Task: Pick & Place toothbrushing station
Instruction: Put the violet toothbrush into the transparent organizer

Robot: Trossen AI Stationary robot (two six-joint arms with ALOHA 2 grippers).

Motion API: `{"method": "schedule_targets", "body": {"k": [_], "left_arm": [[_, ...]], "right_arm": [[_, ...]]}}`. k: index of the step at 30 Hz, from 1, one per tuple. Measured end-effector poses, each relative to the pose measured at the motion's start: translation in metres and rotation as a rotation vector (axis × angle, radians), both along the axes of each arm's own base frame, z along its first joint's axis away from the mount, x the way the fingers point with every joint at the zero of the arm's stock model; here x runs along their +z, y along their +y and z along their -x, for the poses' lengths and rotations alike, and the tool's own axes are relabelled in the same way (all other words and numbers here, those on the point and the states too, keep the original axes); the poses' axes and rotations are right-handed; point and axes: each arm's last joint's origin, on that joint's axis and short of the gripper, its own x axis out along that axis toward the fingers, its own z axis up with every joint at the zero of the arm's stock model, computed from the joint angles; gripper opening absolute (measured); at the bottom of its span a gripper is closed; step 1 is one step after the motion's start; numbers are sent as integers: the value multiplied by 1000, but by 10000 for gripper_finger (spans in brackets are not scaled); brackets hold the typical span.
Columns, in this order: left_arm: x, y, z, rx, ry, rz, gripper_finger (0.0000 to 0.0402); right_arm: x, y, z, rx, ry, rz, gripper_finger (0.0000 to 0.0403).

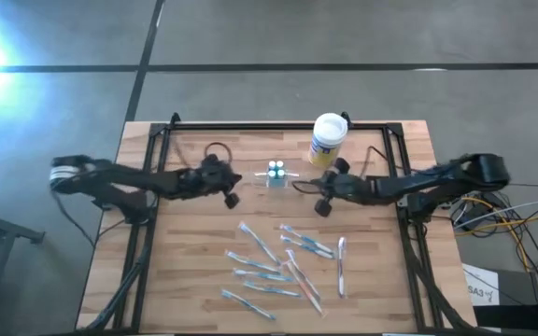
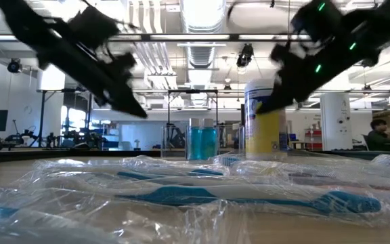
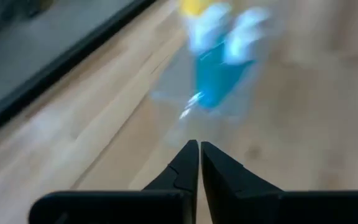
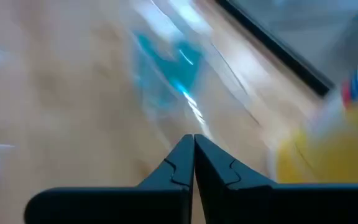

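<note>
The toothbrushing station, a small clear holder with blue inside, stands upright on its base on the wooden table, near the far middle. It also shows in the low view and, blurred, in both wrist views. My left gripper hangs shut just left of it, raised off the table and slanting down toward it. My right gripper hangs shut just right of it in the same manner. Neither gripper has anything between its fingers.
A round canister with a white lid and yellow label stands to the right of the station and a little behind it, close to my right gripper. Several wrapped toothbrushes lie scattered on the table's near half. A black frame rail runs along the far edge.
</note>
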Motion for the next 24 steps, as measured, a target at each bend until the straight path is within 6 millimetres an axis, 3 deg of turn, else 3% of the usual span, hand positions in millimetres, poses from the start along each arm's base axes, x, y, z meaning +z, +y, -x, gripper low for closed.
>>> {"method": "schedule_targets", "body": {"k": [5,11,17,24], "left_arm": [[26,-24,40,-273,-185,-63,9],[30,-34,87,-422,-388,-117,3],[20,-37,110,-482,-503,-153,2],[5,-39,119,-517,-543,-130,1]], "right_arm": [[43,31,19,308,-186,-2,8],[83,44,53,587,-455,-43,8],[87,41,82,616,-565,-82,8],[77,39,106,638,-652,-104,8]]}}
